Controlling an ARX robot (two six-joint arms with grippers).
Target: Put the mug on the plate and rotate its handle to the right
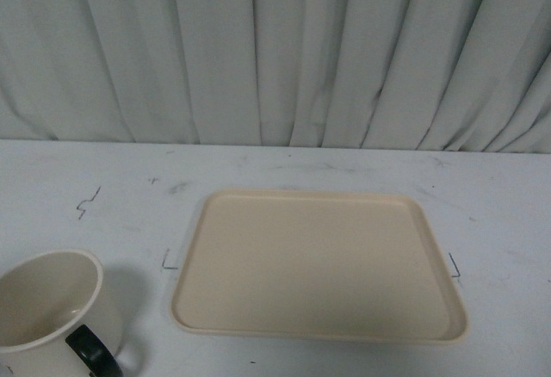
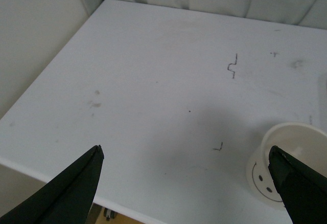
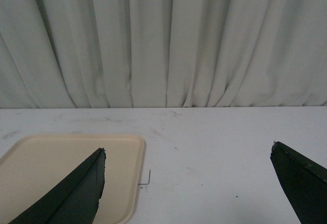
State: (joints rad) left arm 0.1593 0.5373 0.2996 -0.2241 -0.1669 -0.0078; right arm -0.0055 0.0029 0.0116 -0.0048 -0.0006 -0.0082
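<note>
Near the front-left corner of the surface [image 1: 103, 189] stands the mug [image 1: 47, 308], apart from the plate [image 1: 318, 265]. Left gripper [image 2: 185, 149] and right gripper [image 3: 187, 147] are spread, empty; the left should straddle it squarely, avoiding the handle [image 1: 93, 351].

The right gripper [image 3: 187, 147] hangs above the white bench [image 3: 214, 132] with its dark jaws spread wide apart and nothing between them. One jaw overlaps the beige plate [image 3: 61, 155], whose rounded corner and low raised rim show bare. A small dark pen mark [image 3: 147, 179] sits on the bench just beside that rim. Faint scuffs mark the bench surface. Along the bench's far edge hangs a pale pleated curtain [image 3: 163, 40].
</note>
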